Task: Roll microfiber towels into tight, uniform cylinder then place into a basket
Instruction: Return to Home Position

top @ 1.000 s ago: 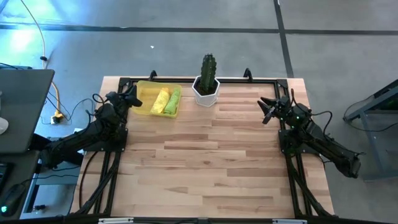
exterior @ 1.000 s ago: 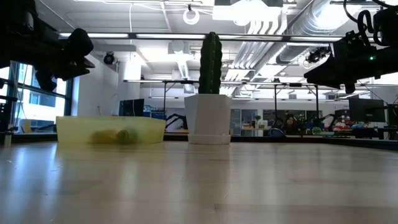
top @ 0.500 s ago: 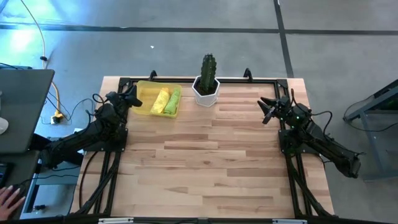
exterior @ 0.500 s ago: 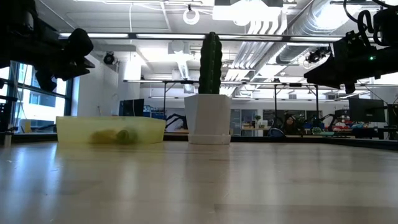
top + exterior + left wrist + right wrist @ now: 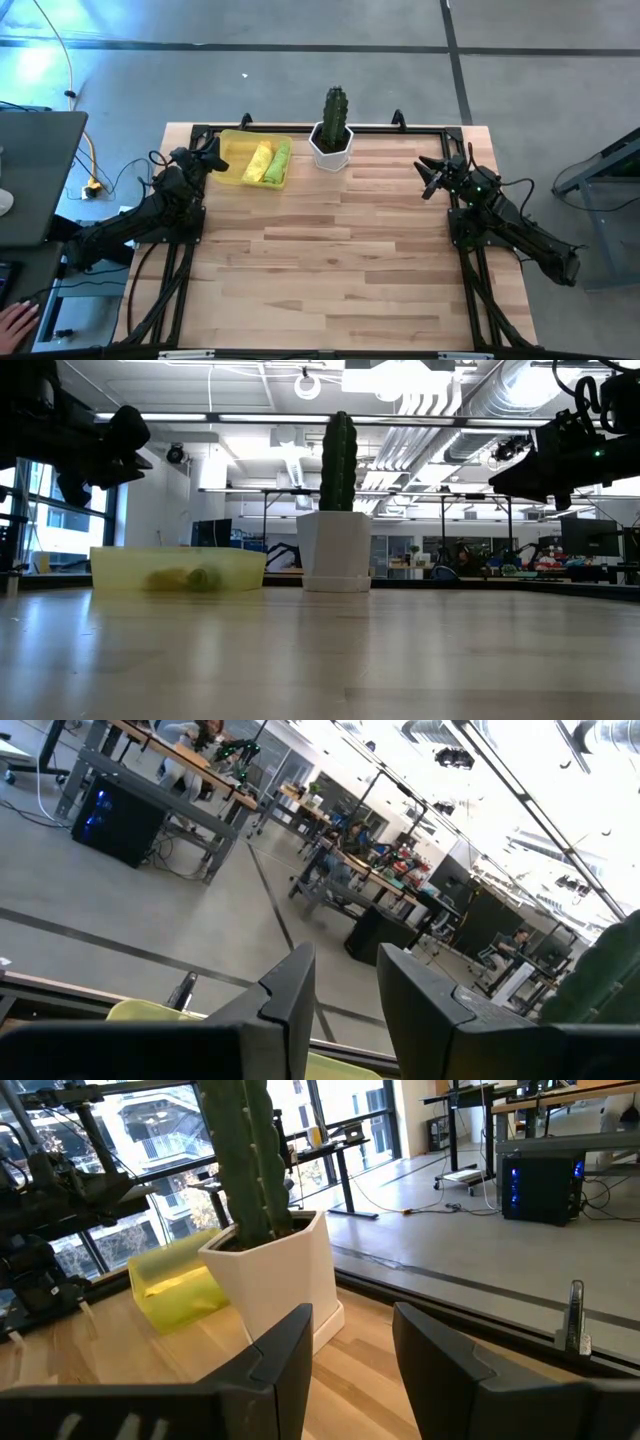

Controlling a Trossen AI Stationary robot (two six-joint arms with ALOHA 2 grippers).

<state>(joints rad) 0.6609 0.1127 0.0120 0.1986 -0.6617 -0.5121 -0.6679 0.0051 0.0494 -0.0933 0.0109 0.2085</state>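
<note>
Two rolled microfiber towels lie side by side in the yellow basket (image 5: pixel 232 157) at the table's far left: a pale yellow towel (image 5: pixel 259 162) and a lime green towel (image 5: pixel 278 163). Through the basket's wall (image 5: pixel 178 569) they show as dim rolls in the low view. My left gripper (image 5: pixel 218 160) hangs open just left of the basket, above the table, its fingers (image 5: pixel 300 995) empty. My right gripper (image 5: pixel 430 178) hangs open at the far right, also empty (image 5: pixel 350 1350).
A white hexagonal pot with a green cactus (image 5: pixel 333 135) stands at the far edge, right of the basket. A dark frame (image 5: pixel 300 130) runs along the table's edges. A person's hand (image 5: pixel 12 322) shows off the table at the near left. The wooden middle is bare.
</note>
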